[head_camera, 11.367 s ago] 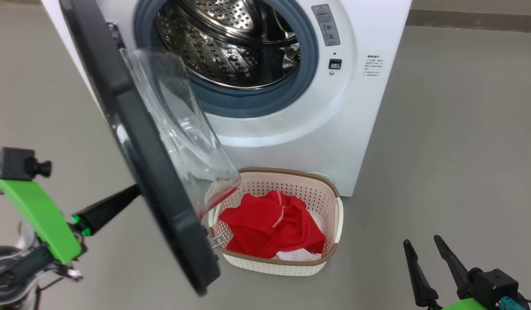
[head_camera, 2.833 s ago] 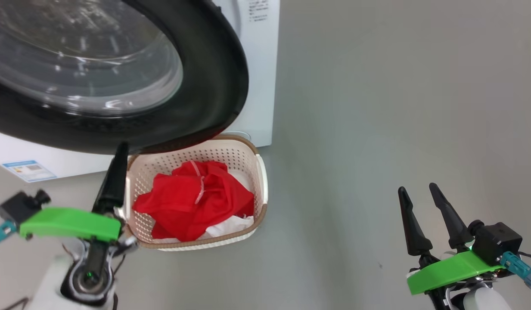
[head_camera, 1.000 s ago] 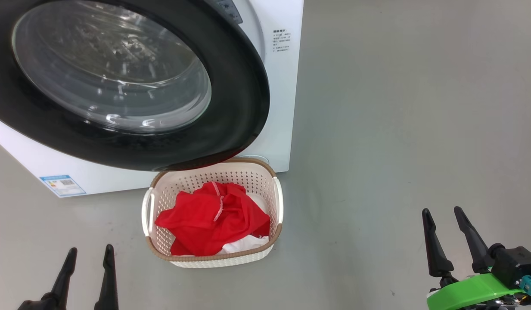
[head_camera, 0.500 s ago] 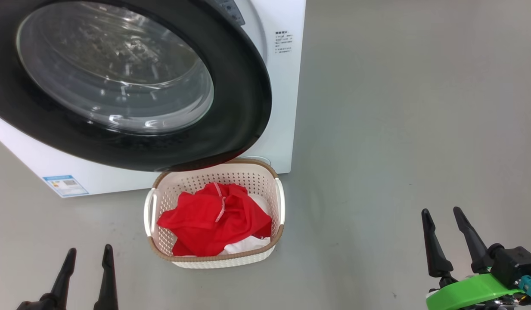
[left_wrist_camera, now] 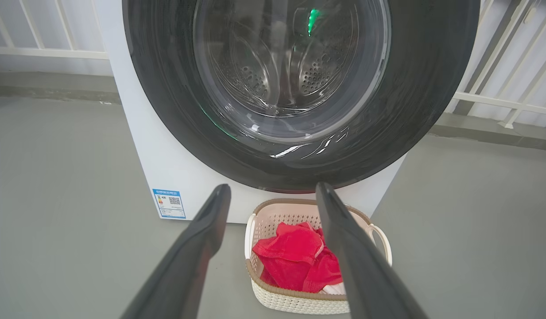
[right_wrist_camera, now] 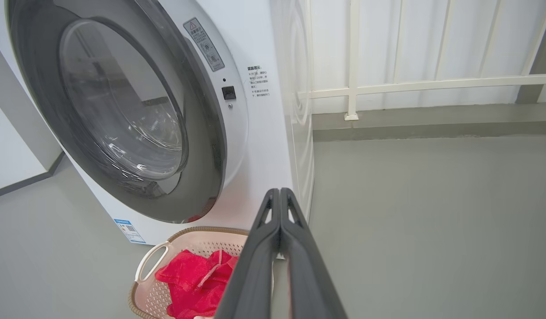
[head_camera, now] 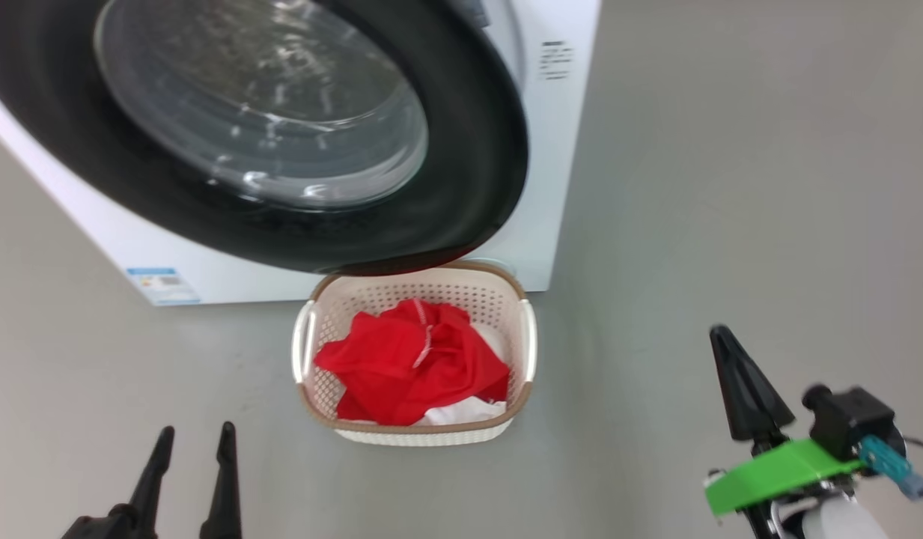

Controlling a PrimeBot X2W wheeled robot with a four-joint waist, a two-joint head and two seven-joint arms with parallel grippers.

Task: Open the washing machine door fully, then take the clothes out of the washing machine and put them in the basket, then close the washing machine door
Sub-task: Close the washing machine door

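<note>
Our right gripper is clenched, its two dark fingers pressed flat together with nothing between them, as the right wrist view makes plain. Our left gripper stands released, fingers spread and empty, low at the left of the head view; its wrist view shows the gap between them. Both hang over bare grey floor, well apart from everything else.

We count two grippers, one washing machine, one washing machine door, one basket with two white side handles, and one blue label low on the front. The door stands ajar from the machine's front in the right wrist view.

The clothes lie in one crumpled red heap inside the basket, with a white patch at the near edge. We cannot tell how many garments make up the heap, and no print is readable. The basket stands on the floor just before the machine, its far rim tucked under the door's lower edge.

The head view, slightly blurred, cuts off the door's top and left. From the left wrist, one finger covers the basket's right side; through the glass we see the perforated drum. From the right wrist, the basket is cut by the bottom edge and partly hidden behind the fingers.
</note>
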